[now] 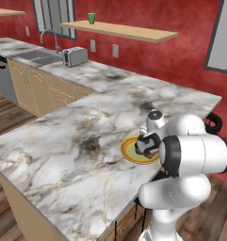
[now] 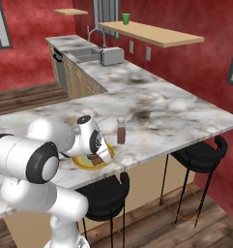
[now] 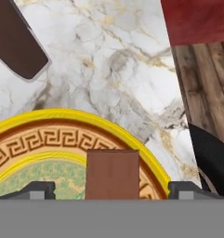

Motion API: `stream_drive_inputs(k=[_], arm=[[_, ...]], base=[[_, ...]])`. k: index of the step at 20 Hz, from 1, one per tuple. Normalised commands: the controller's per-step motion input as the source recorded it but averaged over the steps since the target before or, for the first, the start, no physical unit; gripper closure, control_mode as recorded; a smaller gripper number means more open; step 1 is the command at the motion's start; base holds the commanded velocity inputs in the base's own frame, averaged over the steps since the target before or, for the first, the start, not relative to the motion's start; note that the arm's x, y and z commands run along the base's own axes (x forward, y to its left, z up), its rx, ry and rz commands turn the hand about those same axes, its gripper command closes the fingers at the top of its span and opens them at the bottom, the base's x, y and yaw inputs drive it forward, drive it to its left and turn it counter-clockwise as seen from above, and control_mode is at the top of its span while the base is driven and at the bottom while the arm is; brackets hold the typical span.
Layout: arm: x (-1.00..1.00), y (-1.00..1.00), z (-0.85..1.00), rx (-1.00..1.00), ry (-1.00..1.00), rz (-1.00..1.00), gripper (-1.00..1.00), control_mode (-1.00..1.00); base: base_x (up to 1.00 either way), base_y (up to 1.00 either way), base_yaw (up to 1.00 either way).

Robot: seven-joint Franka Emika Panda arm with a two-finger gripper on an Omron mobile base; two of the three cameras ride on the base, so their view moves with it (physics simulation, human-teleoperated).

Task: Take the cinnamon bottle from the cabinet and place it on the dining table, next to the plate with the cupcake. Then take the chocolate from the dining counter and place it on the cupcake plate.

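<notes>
While your claw (image 3: 111,189) hangs wide open over the plate (image 3: 132,139), gripping nothing, you see the chocolate (image 3: 112,173) lying between its fingertips, cinnamon bottle (image 2: 121,131) nearby on the table (image 2: 185,111)

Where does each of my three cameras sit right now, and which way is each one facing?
Left base view: behind the arm on its left, looking forward and down over the dining table; white arm rises lower right, gripper above the plate.
Right base view: behind on its right, same table; arm lower left, cinnamon bottle beside the plate.
Hand view: on the hand, looking down along the open fingertips at the chocolate on the plate.
Shared: plate, marble top.
</notes>
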Motion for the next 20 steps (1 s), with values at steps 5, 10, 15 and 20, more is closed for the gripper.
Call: stream_drive_inputs(k=[5,10,15,20], arm=[[0.02,-0.01,0.43,0.05,0.04,0.0,-1.0,-1.0],[-0.26,-0.01,0.4,0.05,0.11,0.03,-1.0,-1.0],[-0.62,0.03,0.23,0.01,0.1,0.17,-1.0,-1.0],[-0.78,0.1,0.12,0.0,0.04,0.26,-1.0,-1.0]], base=[[0.0,0.0,0.0],[0.0,0.0,0.0],[0.0,0.0,0.0],[0.0,0.0,0.0]])
